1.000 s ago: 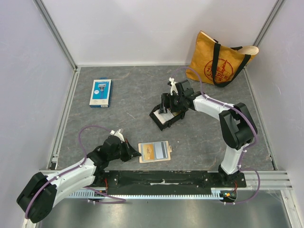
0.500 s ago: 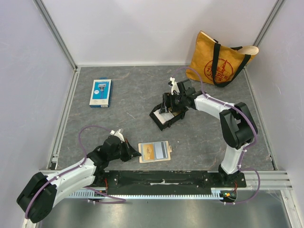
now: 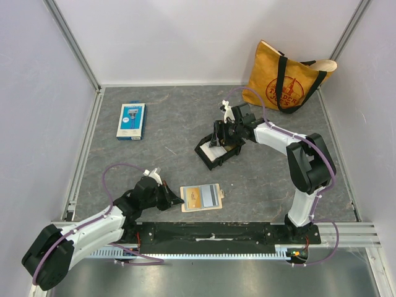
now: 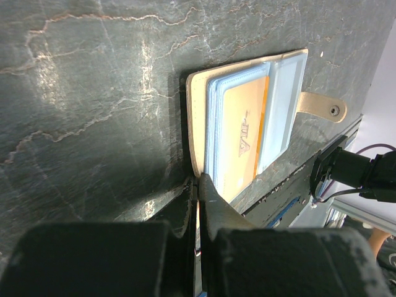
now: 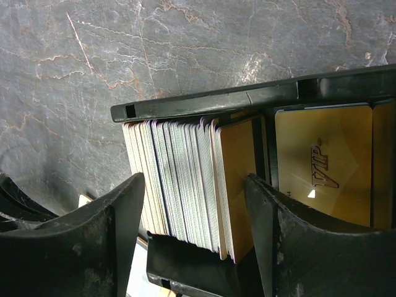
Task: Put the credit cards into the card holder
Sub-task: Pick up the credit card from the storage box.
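Observation:
The tan card holder (image 3: 202,197) lies open near the front edge. It shows in the left wrist view (image 4: 197,117) with clear slots and a gold VIP card (image 4: 241,142) in one. My left gripper (image 3: 172,199) is shut on the holder's left edge (image 4: 199,180). A stack of credit cards (image 5: 176,167) stands on edge in a black tray (image 5: 204,102). My right gripper (image 5: 193,204) is open, its fingers straddling the stack without touching it. Another gold VIP card (image 5: 322,167) lies flat in the tray's neighbouring compartment. In the top view the right gripper (image 3: 221,137) hangs over the tray (image 3: 209,159).
A blue-and-white retail package (image 3: 131,120) lies at the far left. A yellow tote bag (image 3: 286,77) leans at the back right corner. The holder's tab (image 4: 322,106) points to the right. Walls enclose the table on three sides.
My right gripper has closed slightly over the tray. The left arm and the card holder have not moved.

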`<state>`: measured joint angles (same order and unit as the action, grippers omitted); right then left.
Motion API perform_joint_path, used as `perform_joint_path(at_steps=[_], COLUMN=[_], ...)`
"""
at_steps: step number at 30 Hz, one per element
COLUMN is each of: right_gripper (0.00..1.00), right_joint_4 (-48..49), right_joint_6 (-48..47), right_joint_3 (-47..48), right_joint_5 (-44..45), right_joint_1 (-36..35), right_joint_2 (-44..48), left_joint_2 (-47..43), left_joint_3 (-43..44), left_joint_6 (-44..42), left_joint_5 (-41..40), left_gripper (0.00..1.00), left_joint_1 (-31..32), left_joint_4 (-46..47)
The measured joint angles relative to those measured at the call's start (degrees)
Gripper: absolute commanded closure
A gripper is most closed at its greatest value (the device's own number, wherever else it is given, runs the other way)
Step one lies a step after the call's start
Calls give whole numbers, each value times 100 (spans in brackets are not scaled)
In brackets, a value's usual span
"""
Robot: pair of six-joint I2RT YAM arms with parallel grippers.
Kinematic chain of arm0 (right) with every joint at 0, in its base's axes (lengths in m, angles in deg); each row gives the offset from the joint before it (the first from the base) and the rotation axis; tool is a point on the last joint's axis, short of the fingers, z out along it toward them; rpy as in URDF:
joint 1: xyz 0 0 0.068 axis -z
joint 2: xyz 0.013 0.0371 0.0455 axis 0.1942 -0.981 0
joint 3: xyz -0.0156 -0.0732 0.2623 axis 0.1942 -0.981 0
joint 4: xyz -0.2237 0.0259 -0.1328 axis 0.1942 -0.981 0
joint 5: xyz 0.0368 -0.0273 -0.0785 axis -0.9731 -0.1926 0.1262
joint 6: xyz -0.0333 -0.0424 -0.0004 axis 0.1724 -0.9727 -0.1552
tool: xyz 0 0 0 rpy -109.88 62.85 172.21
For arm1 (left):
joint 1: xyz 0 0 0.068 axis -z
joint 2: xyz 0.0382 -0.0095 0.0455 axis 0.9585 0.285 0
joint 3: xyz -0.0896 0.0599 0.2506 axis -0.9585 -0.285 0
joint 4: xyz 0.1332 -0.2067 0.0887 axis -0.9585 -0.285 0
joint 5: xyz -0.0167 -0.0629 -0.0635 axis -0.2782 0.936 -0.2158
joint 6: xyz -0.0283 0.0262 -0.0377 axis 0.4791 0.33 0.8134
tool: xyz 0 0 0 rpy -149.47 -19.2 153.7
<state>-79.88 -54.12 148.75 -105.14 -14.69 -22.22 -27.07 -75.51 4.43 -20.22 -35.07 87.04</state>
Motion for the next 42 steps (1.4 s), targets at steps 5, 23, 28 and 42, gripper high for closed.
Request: perform_joint_path(at_steps=[5, 23, 28, 42], right_gripper=[33, 49, 56, 68], right_joint_4=[-4, -4, -2, -4], right_joint_6=[2, 4, 2, 9], right_joint_3=[0, 0, 0, 0], right_joint_5=[2, -22, -20, -2], right_joint_1=[26, 92, 120, 212], right_joint_2=[9, 42, 42, 42], left_joint_2=[2, 116, 138, 339], left_joint_3=[0, 0, 0, 0], left_joint_6=[2, 0, 0, 2], left_joint_5=[2, 9, 13, 35], left_gripper=[98, 98, 98, 98], left_joint_1=[0, 0, 0, 0], left_joint_4=[2, 96, 122, 352])
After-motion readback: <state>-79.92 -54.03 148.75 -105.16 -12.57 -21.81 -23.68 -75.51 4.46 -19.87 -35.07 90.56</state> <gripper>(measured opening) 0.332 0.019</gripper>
